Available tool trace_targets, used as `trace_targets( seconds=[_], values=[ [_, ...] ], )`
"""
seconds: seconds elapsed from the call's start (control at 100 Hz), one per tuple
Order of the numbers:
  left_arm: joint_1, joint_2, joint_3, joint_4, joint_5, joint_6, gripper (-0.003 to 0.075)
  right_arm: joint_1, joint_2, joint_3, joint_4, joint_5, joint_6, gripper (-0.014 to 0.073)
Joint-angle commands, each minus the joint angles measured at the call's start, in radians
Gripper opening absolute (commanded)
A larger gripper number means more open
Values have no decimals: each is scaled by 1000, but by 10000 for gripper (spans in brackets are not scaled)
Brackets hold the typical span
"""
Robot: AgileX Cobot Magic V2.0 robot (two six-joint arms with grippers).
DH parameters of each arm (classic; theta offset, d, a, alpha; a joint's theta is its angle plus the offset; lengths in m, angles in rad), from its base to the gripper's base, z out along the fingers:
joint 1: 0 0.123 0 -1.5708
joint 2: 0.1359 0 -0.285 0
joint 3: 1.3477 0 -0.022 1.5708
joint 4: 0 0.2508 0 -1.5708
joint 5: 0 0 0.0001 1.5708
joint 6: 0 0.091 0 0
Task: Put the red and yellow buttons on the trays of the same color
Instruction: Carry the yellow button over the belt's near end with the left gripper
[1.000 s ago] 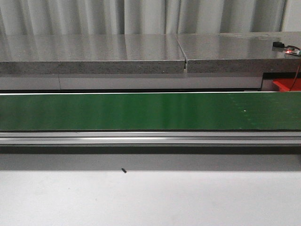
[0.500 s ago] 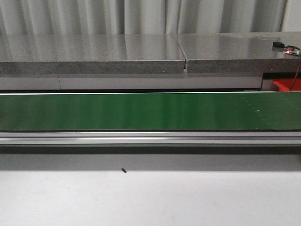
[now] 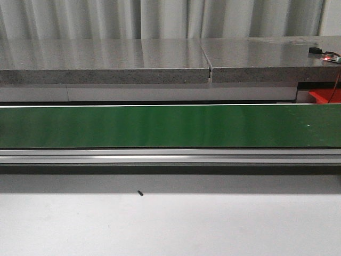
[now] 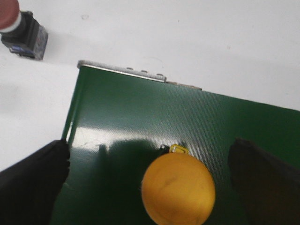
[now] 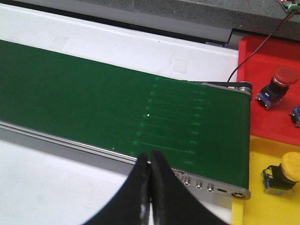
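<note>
In the left wrist view a yellow button (image 4: 178, 190) stands on the green belt (image 4: 140, 108) near its end. My left gripper (image 4: 150, 150) is open around it, one finger (image 4: 33, 180) on each side, neither touching it. A red button (image 4: 18, 26) on a dark base sits on the white table beyond the belt's end. My right gripper (image 5: 151, 161) is shut on nothing, above the belt's near rail. Past the right end of the belt a red tray (image 5: 262, 56) holds a red button (image 5: 277, 83), and a yellow tray (image 5: 255, 154) holds a yellow button (image 5: 285, 176). Neither gripper shows in the front view.
The front view shows the long green belt (image 3: 160, 125) with its metal rail (image 3: 160, 156), grey stone counters (image 3: 106, 58) behind, and a corner of the red tray (image 3: 322, 96) at the right. A cable (image 5: 255, 49) crosses the red tray. Another dark object (image 5: 296, 115) lies at that tray's edge.
A small white speck on the belt has drifted to the right in the front view. Nothing else differs there.
</note>
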Motion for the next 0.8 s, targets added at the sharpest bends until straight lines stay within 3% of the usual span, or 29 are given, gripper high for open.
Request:
trace_targets(
  seconds=[0.0, 0.26, 0.79],
  values=[
    [-4, -75, -47, -16, -41, 5, 672, -2, -2, -28, 10, -61, -4, -68],
    [58, -95, -150, 7, -4, 0, 672, -2, -2, -28, 10, -61, -4, -68],
    [375, 45, -198, 30, -30, 0, 671, -2, -2, -28, 10, -61, -4, -68]
  ],
)
